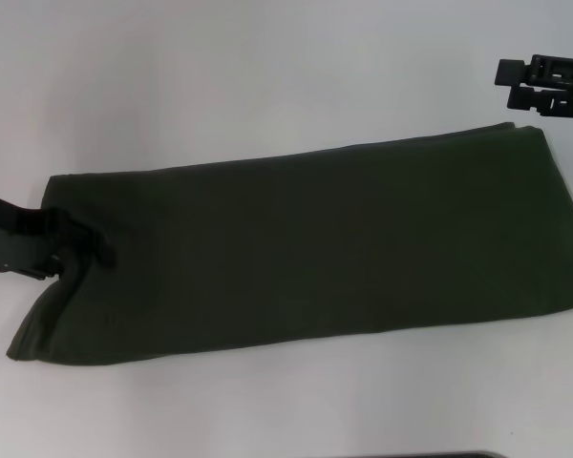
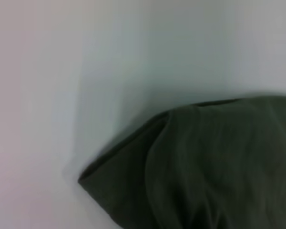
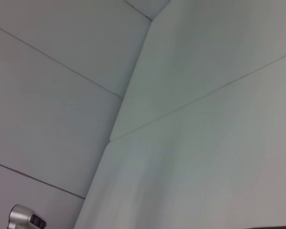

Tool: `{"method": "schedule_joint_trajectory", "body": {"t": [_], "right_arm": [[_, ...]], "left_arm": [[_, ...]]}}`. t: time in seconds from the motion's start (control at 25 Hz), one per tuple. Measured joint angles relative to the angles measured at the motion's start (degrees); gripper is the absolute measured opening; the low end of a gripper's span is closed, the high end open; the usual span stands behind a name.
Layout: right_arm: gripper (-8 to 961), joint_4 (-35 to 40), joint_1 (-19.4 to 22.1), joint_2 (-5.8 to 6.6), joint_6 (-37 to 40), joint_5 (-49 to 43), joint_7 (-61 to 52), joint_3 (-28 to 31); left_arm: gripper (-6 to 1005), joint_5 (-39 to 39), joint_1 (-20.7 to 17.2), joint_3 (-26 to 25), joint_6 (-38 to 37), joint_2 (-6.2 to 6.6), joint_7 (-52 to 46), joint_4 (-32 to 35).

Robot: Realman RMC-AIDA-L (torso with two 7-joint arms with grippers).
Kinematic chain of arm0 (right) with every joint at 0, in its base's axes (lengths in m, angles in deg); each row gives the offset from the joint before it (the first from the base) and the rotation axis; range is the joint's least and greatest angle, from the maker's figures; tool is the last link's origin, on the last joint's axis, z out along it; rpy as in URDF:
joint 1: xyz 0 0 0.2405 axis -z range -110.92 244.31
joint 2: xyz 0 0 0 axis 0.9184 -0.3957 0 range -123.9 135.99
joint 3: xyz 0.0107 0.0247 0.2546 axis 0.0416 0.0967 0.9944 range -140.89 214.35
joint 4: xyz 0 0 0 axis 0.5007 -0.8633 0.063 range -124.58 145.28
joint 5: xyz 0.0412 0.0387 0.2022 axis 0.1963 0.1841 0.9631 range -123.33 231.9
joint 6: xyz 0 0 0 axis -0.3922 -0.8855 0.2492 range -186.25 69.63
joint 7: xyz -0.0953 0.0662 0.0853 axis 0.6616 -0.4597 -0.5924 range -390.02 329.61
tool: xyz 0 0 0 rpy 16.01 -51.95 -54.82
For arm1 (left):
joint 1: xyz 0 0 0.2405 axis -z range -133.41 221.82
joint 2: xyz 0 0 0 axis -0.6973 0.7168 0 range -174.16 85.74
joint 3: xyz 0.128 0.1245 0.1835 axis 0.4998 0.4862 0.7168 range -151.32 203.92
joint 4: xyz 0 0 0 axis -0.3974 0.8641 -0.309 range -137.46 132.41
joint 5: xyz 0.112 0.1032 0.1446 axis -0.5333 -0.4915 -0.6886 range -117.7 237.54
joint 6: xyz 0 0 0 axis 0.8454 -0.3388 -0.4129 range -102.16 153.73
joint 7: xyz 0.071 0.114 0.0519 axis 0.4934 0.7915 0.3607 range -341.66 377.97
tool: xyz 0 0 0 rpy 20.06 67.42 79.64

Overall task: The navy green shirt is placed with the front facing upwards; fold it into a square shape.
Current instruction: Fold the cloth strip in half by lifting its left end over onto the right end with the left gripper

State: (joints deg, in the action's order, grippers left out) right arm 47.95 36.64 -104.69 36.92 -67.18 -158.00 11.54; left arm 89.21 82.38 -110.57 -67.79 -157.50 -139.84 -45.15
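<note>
Now folded long, the shirt (image 1: 315, 248) lies across a white table (image 1: 220, 76).
Left gripper (image 1: 76, 250) is closing on its left end; right gripper (image 1: 540, 84), open, hovers far right.

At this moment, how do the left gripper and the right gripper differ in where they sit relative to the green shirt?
The left gripper overlaps the left end of the navy green shirt, low against the cloth; the right gripper sits beyond the shirt's far right corner, apart from the fabric. The left wrist view shows a shirt corner; the right wrist view shows none of it. Both are black and at opposite ends.
</note>
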Motion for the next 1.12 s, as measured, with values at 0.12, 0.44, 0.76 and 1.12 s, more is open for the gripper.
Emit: {"method": "schedule_joint_trajectory", "body": {"t": [0.12, 0.44, 0.76, 1.12], "right_arm": [[852, -0.1, 0.0, 0.02, 0.0, 0.0, 0.0, 0.0], [853, -0.3, 0.1, 0.07, 0.1, 0.0, 0.0, 0.0], [853, -0.3, 0.3, 0.09, 0.2, 0.0, 0.0, 0.1], [853, -0.3, 0.2, 0.18, 0.1, 0.0, 0.0, 0.1]], "left_arm": [[712, 0.0, 0.0, 0.1, -0.1, -0.05, 0.0, -0.1], [245, -0.2, -0.2, 1.5, -1.0, -0.51, -0.4, -3.3], [112, -0.1, 0.2, 2.8, -4.0, -1.96, -0.2, -8.2], [111, 1.8, 0.8, 1.8, -4.9, -2.37, 0.1, -9.0]]}}
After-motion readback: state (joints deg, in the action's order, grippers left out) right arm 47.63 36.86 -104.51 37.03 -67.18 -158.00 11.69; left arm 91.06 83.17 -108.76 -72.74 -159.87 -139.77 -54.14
